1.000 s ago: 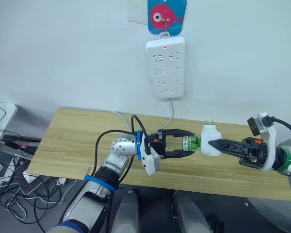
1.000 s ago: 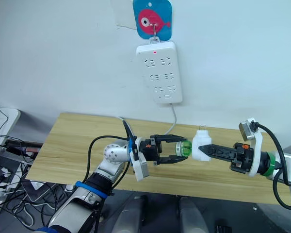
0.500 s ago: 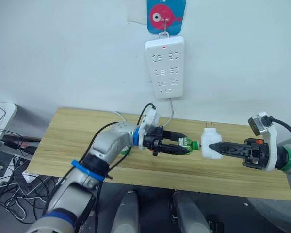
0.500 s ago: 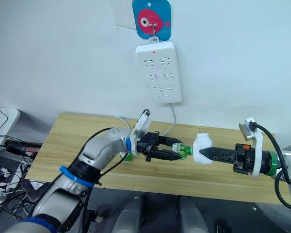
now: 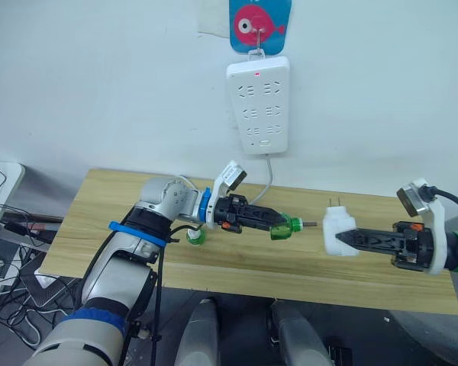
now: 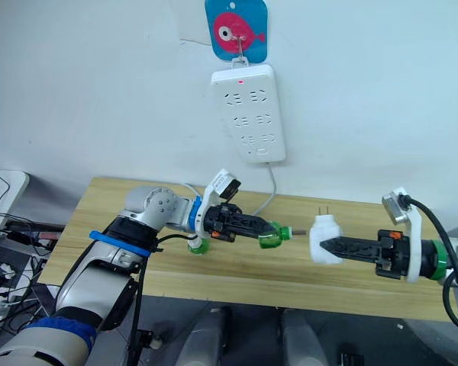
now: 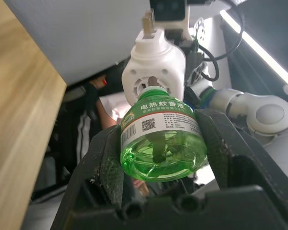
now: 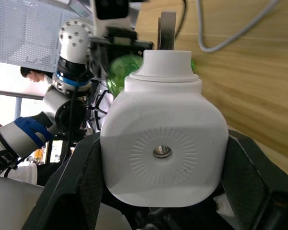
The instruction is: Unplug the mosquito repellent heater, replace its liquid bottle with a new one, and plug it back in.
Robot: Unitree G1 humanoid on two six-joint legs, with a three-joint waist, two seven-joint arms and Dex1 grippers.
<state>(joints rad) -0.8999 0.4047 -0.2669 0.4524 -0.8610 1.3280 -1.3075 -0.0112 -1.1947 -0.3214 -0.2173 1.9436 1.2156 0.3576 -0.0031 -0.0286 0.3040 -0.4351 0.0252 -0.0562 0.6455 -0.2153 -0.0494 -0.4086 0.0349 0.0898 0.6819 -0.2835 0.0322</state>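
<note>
— What have you got in your left gripper [image 5: 284, 225]?

— The old bottle [image 5: 283, 226], green, its dark wick bare and pointing right. My fingers are closed on its round body, one on each side, as the left wrist view shows. I hold it above the wooden table [image 5: 99, 221], clear of the heater.

— And the heater?

— The white heater [image 5: 337, 231] is in my right gripper [image 5: 349, 237], to the right of the bottle with a small gap between them. My fingers clamp its two sides. Its two metal prongs point up and away, toward the wall, and its open socket faces left, toward the wick.

— Where is the new bottle?

— The new bottle [image 5: 195, 235] stands on the table just under my left wrist, green with a white cap, well left of the heater.

— And the power strip?

— The power strip [image 5: 259, 105] hangs on the far wall above the table, a red light lit near its top, its cord running down to the table.
</note>
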